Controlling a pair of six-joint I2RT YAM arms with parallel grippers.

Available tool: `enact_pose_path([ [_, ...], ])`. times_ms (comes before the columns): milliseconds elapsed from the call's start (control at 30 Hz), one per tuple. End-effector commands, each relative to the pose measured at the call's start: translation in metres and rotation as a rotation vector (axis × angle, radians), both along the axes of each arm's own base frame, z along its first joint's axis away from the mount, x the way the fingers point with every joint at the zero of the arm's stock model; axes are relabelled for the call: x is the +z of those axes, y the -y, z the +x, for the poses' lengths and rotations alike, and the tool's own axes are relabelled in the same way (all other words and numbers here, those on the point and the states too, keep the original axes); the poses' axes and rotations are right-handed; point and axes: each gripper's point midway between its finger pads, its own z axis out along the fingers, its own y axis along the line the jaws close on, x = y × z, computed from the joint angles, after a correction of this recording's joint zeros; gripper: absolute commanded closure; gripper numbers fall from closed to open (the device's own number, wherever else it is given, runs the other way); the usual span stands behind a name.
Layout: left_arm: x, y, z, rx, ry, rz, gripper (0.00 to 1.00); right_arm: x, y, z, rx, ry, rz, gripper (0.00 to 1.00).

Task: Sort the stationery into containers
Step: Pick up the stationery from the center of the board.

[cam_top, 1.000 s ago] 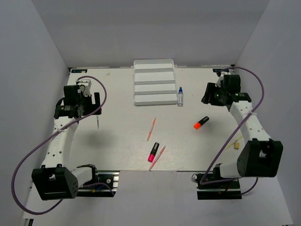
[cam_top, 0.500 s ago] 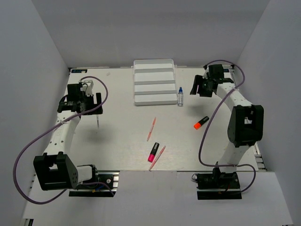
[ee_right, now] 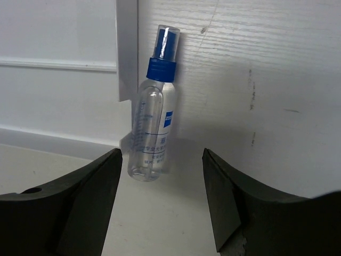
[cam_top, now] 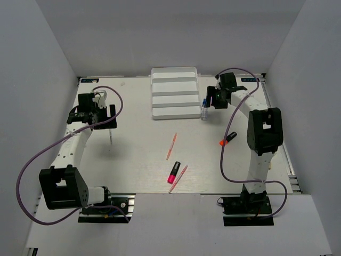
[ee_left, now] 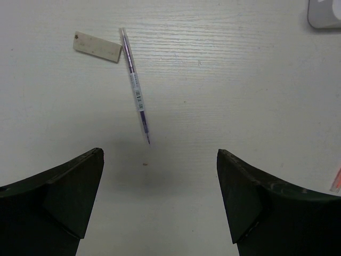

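The white stepped tray [cam_top: 174,93] sits at the far middle. The clear blue-capped bottle [cam_top: 204,109] lies by its right edge. In the right wrist view the bottle [ee_right: 154,133] lies just ahead of my open, empty right gripper [ee_right: 162,160], next to the tray wall [ee_right: 127,48]. My right gripper [cam_top: 211,100] hovers beside the bottle. My left gripper [cam_top: 106,121] is open and empty [ee_left: 160,160] above the thin pale pen [ee_left: 136,96] and a tan eraser block [ee_left: 97,46]. The pen [cam_top: 110,137] lies on the table at the left.
The orange-and-black marker [cam_top: 228,138] lies right of centre. The pink-and-black marker [cam_top: 174,172] and two thin pink-orange sticks [cam_top: 171,145] [cam_top: 178,178] lie in the middle and near front. Grey walls enclose the table. A tray corner [ee_left: 325,13] shows in the left wrist view.
My right arm has swung from the right side toward the far middle, and its gripper is now beside the bottle. The left gripper has shifted slightly.
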Motion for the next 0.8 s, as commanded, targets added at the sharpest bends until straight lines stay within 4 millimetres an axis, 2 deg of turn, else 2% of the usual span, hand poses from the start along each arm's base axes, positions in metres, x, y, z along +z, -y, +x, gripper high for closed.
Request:
enact_pose_path([
  [0,0.01,-0.002,0.005,0.011,0.033,0.001,0.04,0.016,-0.008,0.017,-0.002,0.071,-0.015,0.33],
  [133,0.013,-0.001,0.005,0.008,0.04,-0.003,0.04,0.009,-0.008,0.017,-0.009,0.061,-0.024,0.34],
  [400,0.004,-0.003,0.003,0.016,0.022,0.006,0.04,-0.008,-0.019,0.019,0.007,0.036,-0.035,0.35],
  [600,0.0,-0.003,0.002,0.016,0.017,0.008,0.04,-0.01,-0.024,0.023,0.007,0.034,-0.027,0.35],
  [767,-0.002,-0.004,0.002,0.018,0.011,0.01,0.04,-0.016,-0.022,0.02,-0.013,0.021,-0.044,0.45],
])
